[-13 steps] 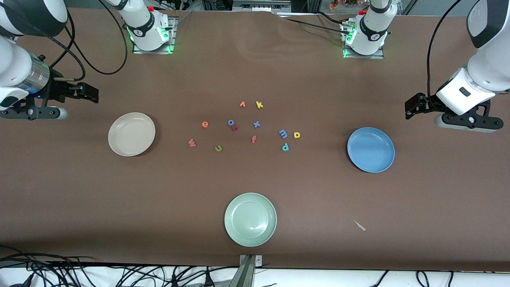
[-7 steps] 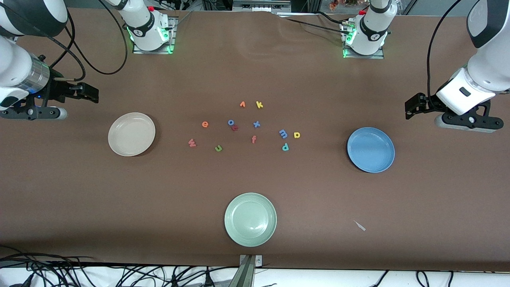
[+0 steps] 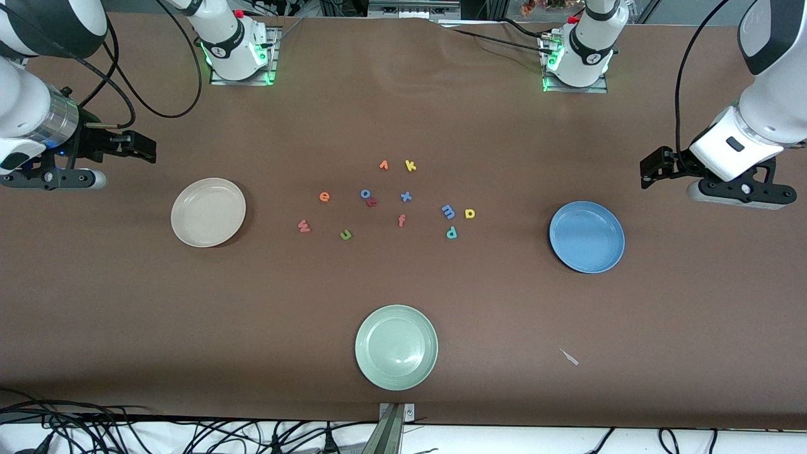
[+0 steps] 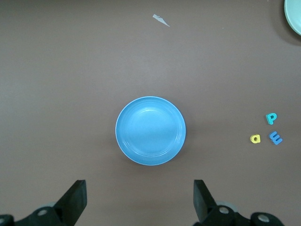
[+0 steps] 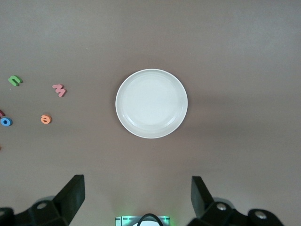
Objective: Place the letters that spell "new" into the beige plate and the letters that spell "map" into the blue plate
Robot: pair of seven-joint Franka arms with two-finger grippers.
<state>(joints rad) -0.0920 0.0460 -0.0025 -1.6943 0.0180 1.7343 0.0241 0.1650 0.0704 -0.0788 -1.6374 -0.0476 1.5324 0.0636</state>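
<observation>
Front view alone shows the whole letter cluster mid-tabletop (image 3: 403, 113): orange e (image 3: 324, 197), pink w (image 3: 304, 226), green n (image 3: 345, 234) toward the beige plate (image 3: 208, 212); blue m (image 3: 447, 211), yellow a (image 3: 470, 214), teal p (image 3: 451, 232) toward the blue plate (image 3: 586, 237). Left pincer (image 4: 140, 200) spread, over bare tabletop beside the blue plate; right pincer (image 5: 137, 197) spread, beside beige. Letters lie flat, each turned differently.

Letters scattered at mid tabletop (image 3: 403, 290). Toward the right arm's end, one plate (image 3: 208, 212); toward the left arm's end, another plate (image 3: 587, 237). Nearer the front camera than the letters, a third plate (image 3: 396, 347). All three plates well apart.
</observation>
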